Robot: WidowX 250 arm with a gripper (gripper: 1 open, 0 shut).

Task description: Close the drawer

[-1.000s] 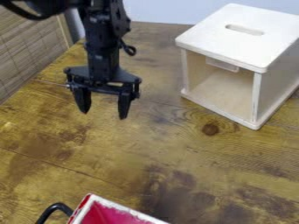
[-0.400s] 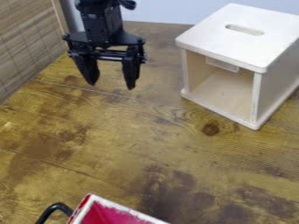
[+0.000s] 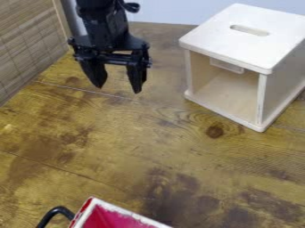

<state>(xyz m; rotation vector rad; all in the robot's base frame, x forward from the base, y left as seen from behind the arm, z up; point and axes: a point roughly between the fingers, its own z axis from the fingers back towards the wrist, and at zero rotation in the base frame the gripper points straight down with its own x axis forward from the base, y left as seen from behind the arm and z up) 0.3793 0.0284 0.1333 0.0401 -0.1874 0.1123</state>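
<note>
At the very bottom edge of the frame, left of centre, we see the drawer [image 3: 113, 215]: only a corner of it shows, a glossy red inside bounded by a thin white rim. A black loop [image 3: 53, 216] sticks out from that corner toward the lower left. The rest of the drawer runs out of the picture.

Beyond it we see the dark, stained wooden tabletop [image 3: 143, 147] filling the middle of the frame, with a round knot right of centre.

Farther back, in the upper left, we see the black end effector [image 3: 114, 78] hanging from its arm, pointing down at the tabletop. Its two fingers stand spread apart with nothing between them, so it is released and empty. It is well apart from the drawer.

In the upper right we see a pale wooden cube box [image 3: 244, 62] resting on the tabletop, with a slot in its top and an open front cavity facing the lower left.
</note>
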